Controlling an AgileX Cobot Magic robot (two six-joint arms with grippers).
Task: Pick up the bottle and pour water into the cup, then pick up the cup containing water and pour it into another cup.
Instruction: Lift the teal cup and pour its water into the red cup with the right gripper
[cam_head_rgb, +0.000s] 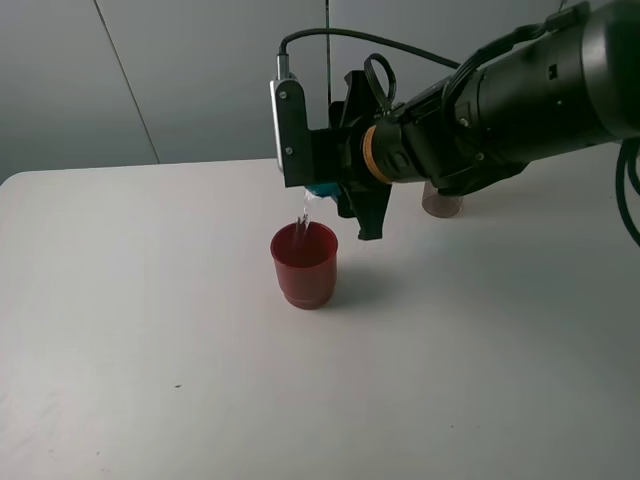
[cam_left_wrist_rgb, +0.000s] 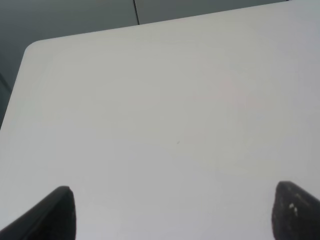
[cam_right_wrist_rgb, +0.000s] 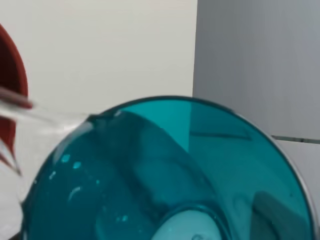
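While water streams into the red cup (cam_head_rgb: 304, 264) at the table's (cam_head_rgb: 150, 330) twelve o'clock, the right gripper (cam_head_rgb: 335, 190) grasps the tilted teal cup (cam_right_wrist_rgb: 170, 175); the left gripper (cam_left_wrist_rgb: 172, 212) gapes, released.

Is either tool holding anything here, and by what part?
The right tool holds the teal cup, tipped over the red cup; the grip point is hidden. The left tool holds nothing.

High camera overlooks table (cam_head_rgb: 150, 350); left wrist camera faces it closely, right one looks into the teal cup.
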